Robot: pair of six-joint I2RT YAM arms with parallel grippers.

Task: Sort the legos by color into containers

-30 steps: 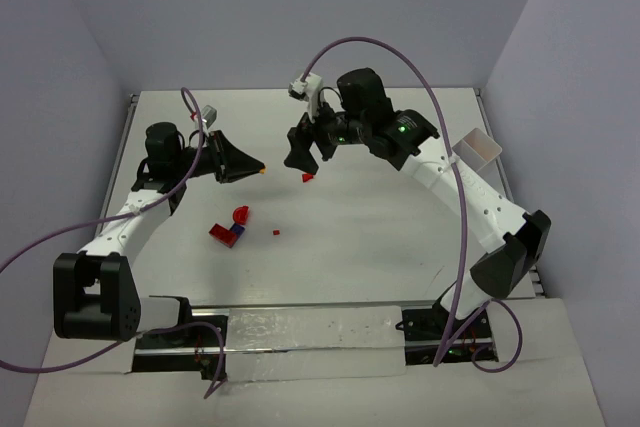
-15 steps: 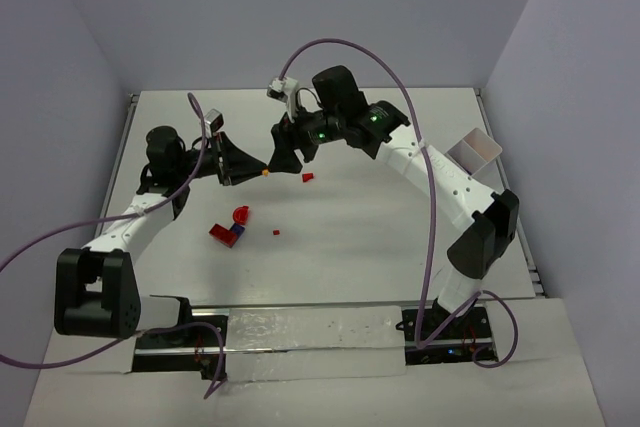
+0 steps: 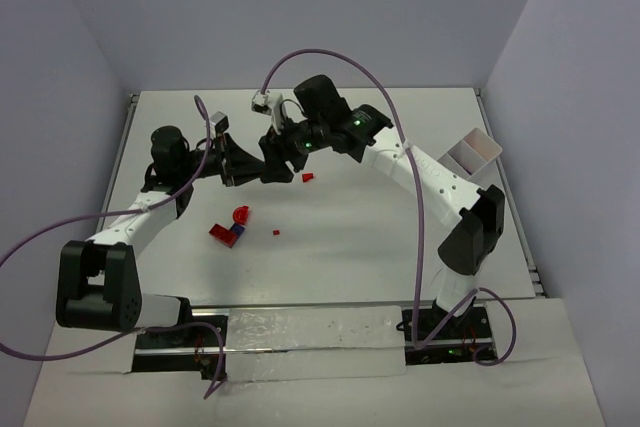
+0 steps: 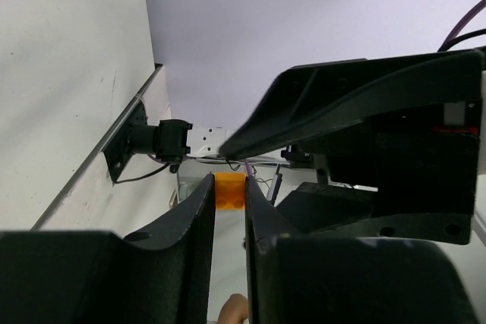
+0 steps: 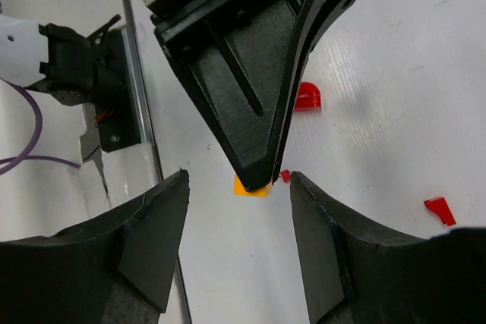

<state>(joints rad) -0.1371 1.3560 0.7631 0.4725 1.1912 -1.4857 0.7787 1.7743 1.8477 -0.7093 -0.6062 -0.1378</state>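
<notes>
Red and purple cluster: a few small pieces lie together on the table in front of the left arm, closest to the arm bases.
Tiny red piece: it lies alone on the table, to the right of the cluster.
Curved red piece: it is just behind the cluster; I cannot tell if it touches it.
Left gripper: its fingers are pressed together on an orange lego, which sits at the very tips.
Orange lego: it is held off the table, between the two arms, with only its end showing past the black fingers.
Right gripper: its fingers are spread wide and stand on both sides of the tip of the left gripper; they do not touch the orange lego.
Flat red piece: it lies on the table, just right of the two grippers.
Container: a white tub at the far right edge of the table, well apart from all the pieces; what it holds I cannot tell.
</notes>
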